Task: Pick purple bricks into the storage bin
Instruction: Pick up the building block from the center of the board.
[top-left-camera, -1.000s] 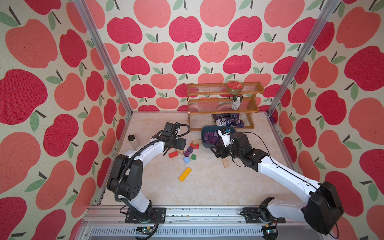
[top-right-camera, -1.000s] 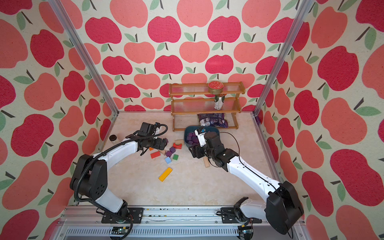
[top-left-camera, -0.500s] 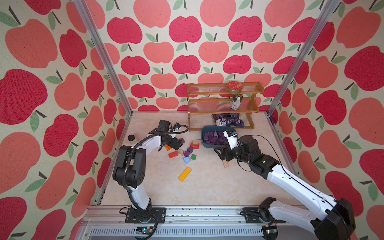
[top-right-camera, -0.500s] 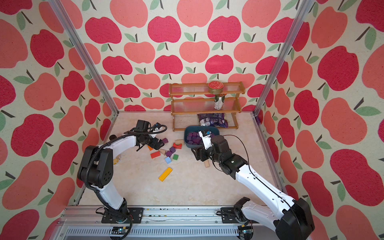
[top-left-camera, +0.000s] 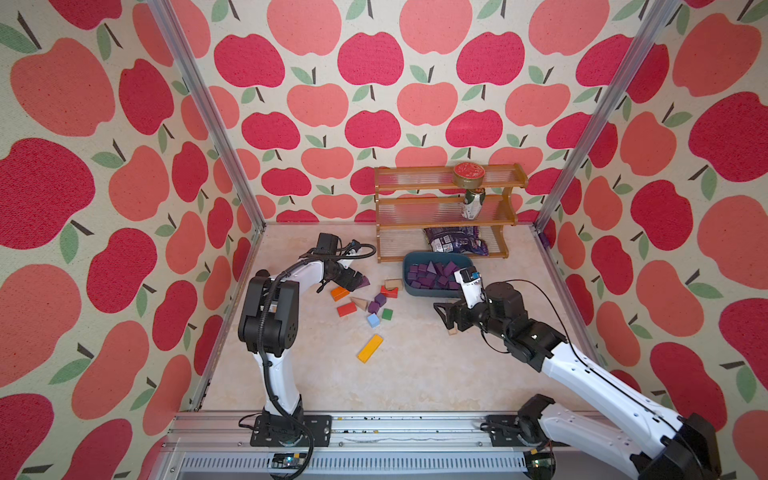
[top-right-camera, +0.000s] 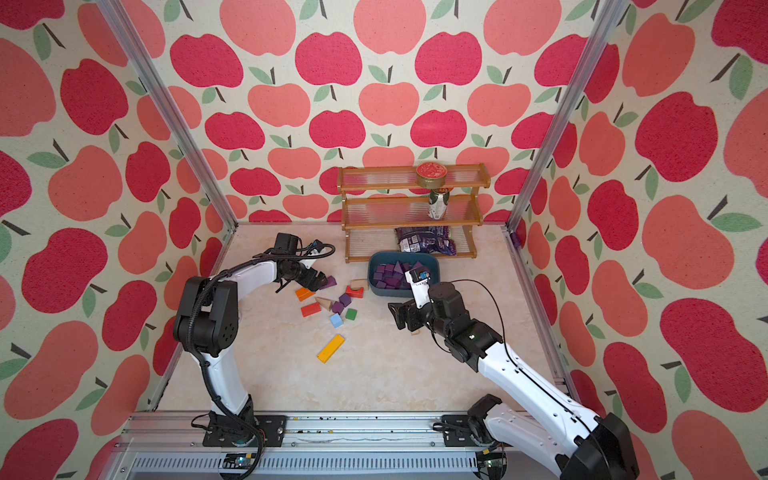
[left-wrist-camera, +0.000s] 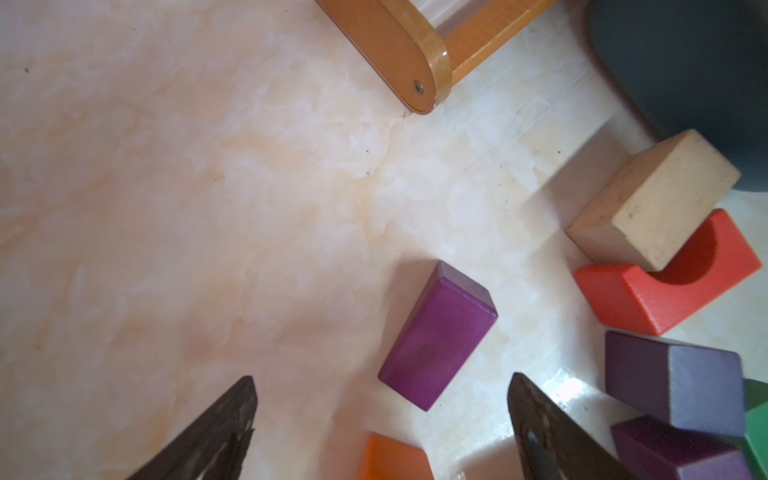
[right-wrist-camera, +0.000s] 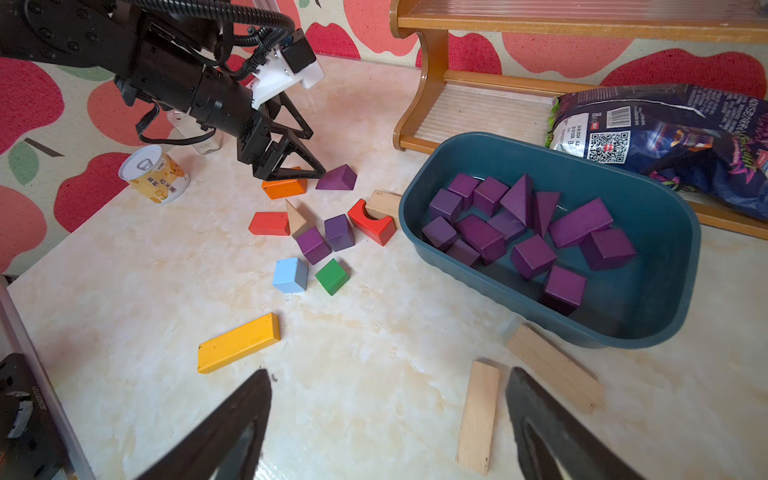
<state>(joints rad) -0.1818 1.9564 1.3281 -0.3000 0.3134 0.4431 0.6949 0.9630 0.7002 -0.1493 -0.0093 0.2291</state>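
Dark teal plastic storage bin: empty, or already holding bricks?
Partly filled. The dark teal plastic storage bin holds many purple wooden bricks lying loose; bare floor shows at one end.

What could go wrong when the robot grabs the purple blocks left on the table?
1. The left gripper stands open by a purple block, with an orange block right beside it; closing might knock or catch the orange one.
2. Two purple cubes sit close among a green block and a red arch, so a wrong colour might get dragged toward the bin.
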